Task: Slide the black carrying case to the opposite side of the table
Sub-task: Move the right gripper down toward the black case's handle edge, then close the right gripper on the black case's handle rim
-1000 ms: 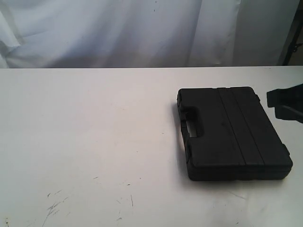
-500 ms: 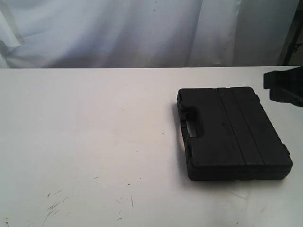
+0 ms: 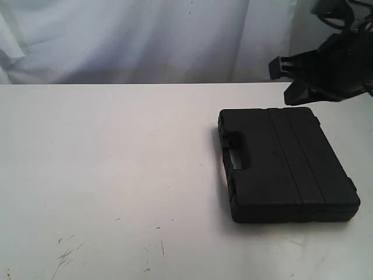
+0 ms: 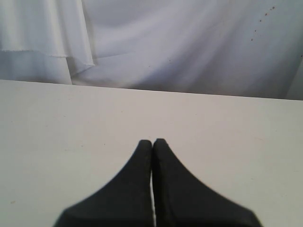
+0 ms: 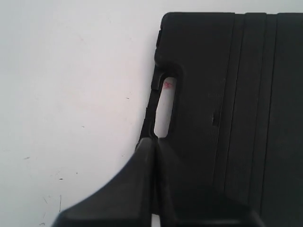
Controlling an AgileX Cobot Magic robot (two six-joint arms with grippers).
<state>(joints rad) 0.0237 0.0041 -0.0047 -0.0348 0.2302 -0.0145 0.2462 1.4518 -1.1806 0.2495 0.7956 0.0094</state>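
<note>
So the case (image 3: pixel 285 163) sat flat on the right side of the table (image 3: pixel 116 163), ribs up, with its handle slot (image 3: pixel 236 157) facing the wide stretch of white tabletop to its left. On that stretch there were some dark scuffs (image 3: pixel 67 254) near the front edge. A wrinkly white curtain (image 3: pixel 145 41) hung behind the table's far edge.

The right gripper (image 5: pixel 154 141) had its fingers pressed together. In its wrist view the tips sat right at the handle edge of the case, by one end of the slot. I honestly couldn't tell if they touched it. In the exterior view that arm hung over the case's far right corner.

The left gripper (image 4: pixel 152 142) was pinched together too, over bare table and well apart from the case.
</note>
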